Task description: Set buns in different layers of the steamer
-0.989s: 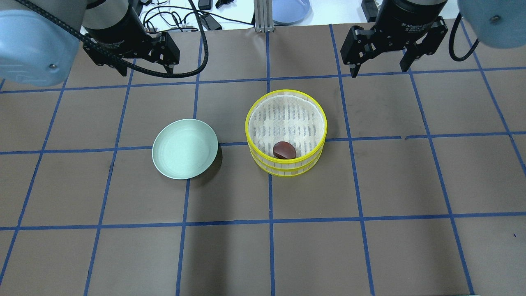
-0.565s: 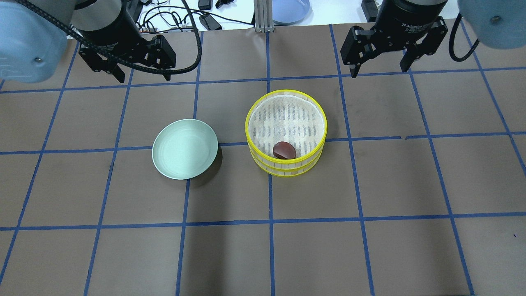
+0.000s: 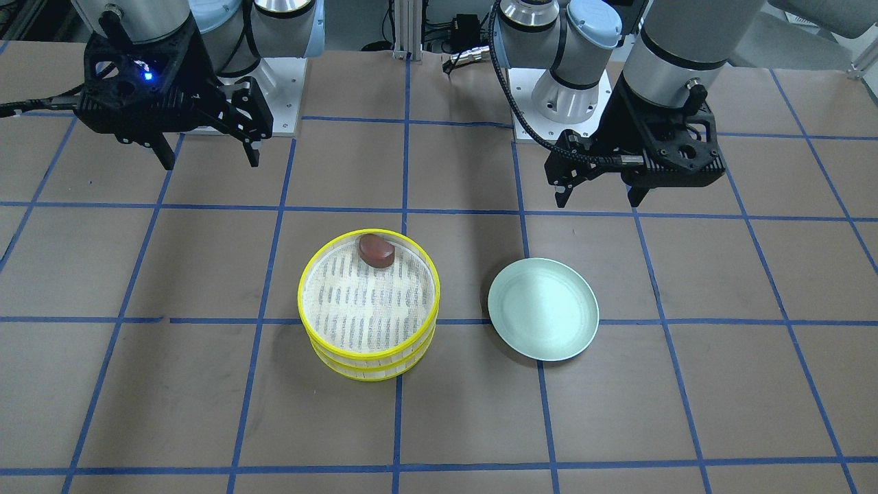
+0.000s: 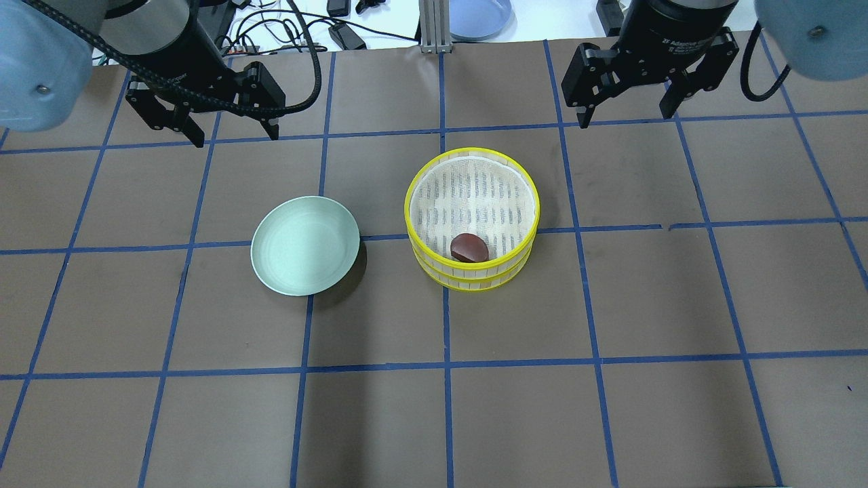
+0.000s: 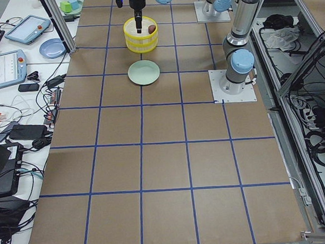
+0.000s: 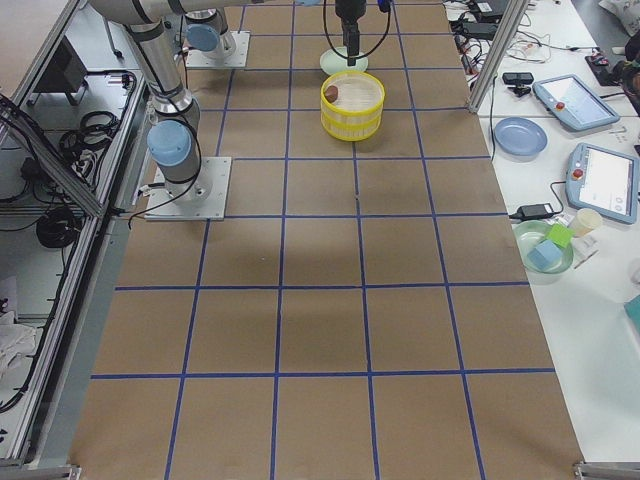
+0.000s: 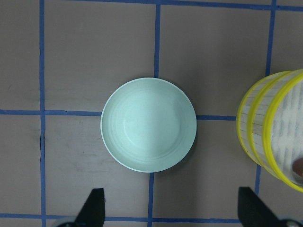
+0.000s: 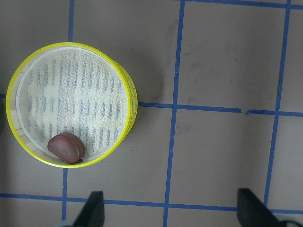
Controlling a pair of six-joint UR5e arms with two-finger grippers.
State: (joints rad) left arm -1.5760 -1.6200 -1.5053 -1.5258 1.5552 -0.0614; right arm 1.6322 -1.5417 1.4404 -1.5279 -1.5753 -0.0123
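The steamer (image 4: 472,157) is two yellow-rimmed trays stacked at the table's middle; it also shows in the front view (image 3: 368,357). The dark reddish-brown bun (image 4: 469,247) lies on the top tray's mesh floor by its rim, and shows in the front view (image 3: 376,250) and the right wrist view (image 8: 66,147). The pale cream bun is out of view. My left gripper (image 4: 236,137) hangs open and empty beyond the dish. My right gripper (image 4: 626,116) hangs open and empty to the steamer's right, well apart from it.
A pale green round dish (image 4: 305,245) sits empty left of the steamer, centred in the left wrist view (image 7: 148,124). A blue plate (image 4: 480,17) and cables (image 4: 285,30) lie past the table's far edge. Blue tape lines grid the brown table.
My left arm has swung a little to the left in the overhead view, and its gripper sits slightly lower in the picture, still open. The right arm, steamer, bun and dish have not moved.
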